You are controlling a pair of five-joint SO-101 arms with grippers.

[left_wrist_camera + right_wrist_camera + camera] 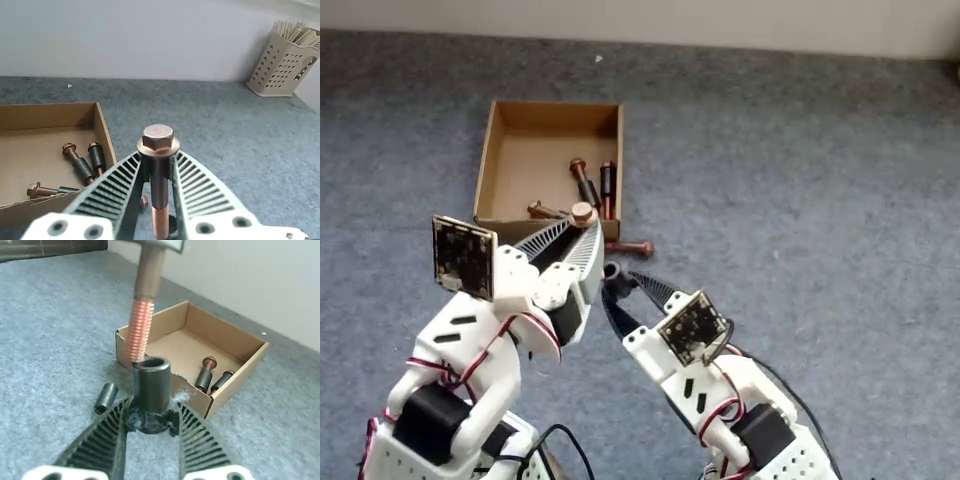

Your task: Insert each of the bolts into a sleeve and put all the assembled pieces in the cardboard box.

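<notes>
The left gripper [582, 226] hovered over the near wall of the cardboard box [533, 160]. Its fingers were closed partway around the shank of a copper bolt [159, 180], which it held upright with the hexagonal head on top. The box stood toward the table's [820, 160] far edge, left of the middle. Three assembled pieces lay in the box. One [544, 211] lay along the near wall. The other two [585, 183] [608, 188] lay side by side toward the box's right wall.

Just right of the left gripper, the right gripper [151, 416] was nearer the table's near edge. Its fingers were pinched on the base of a dark sleeve [151, 382], which stood upright with its open mouth upward. The held bolt's threaded end hung at the rim of that mouth. Whether it had gone in could not be told.

A loose sleeve [106, 398] lay on its side on the table near the held one. A loose bolt [632, 247] lay on the table just off the box's near right corner. At the far right edge stood a pale perforated basket [285, 65] of sticks.
</notes>
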